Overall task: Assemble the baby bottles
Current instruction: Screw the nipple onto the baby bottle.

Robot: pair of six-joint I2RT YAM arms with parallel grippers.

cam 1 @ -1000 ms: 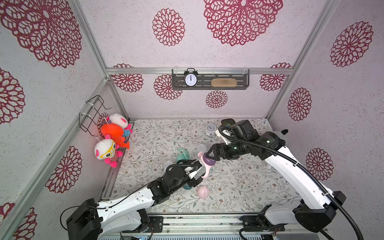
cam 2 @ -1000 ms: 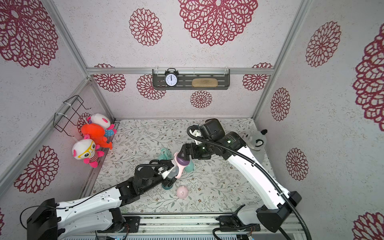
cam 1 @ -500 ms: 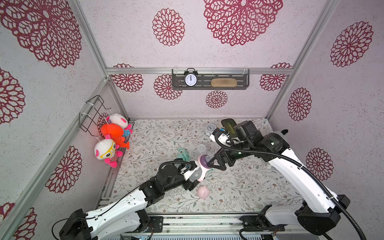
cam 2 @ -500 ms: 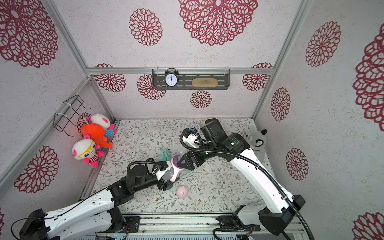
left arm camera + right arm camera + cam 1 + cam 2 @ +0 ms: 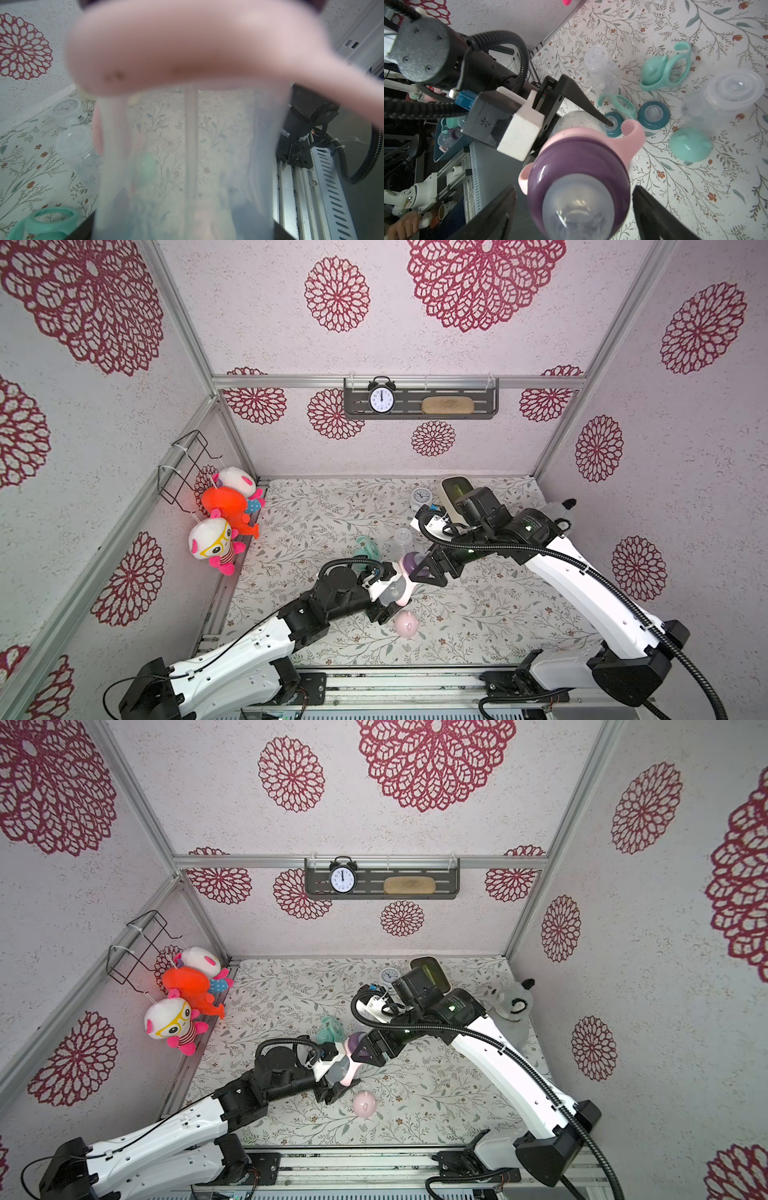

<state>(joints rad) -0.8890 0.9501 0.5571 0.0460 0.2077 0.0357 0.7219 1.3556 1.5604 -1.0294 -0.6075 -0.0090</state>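
Note:
A pink baby bottle (image 5: 398, 590) (image 5: 340, 1071) with a clear body, a pink two-handled ring (image 5: 631, 133) and a purple nipple collar (image 5: 579, 162) is held tilted above the mat. My left gripper (image 5: 387, 593) (image 5: 333, 1074) (image 5: 187, 228) is shut on its clear body (image 5: 187, 155). My right gripper (image 5: 420, 570) (image 5: 364, 1052) (image 5: 574, 188) is open. Its jaws stand on either side of the purple collar with gaps showing. On the mat lie a pink dome cap (image 5: 406, 624), mint caps (image 5: 689, 145), mint rings (image 5: 678, 62), teal collars (image 5: 653, 115) and clear bottles (image 5: 602, 68).
A small white clock (image 5: 419, 495) and a dark tin (image 5: 455, 489) sit at the back of the mat. A raccoon plush (image 5: 513, 1006) leans in the right corner. Plush toys (image 5: 224, 514) hang on the left wall.
My right gripper has moved a little at the same height, its jaws now either side of the purple collar. The left arm has shifted its elbow while keeping hold of the bottle.

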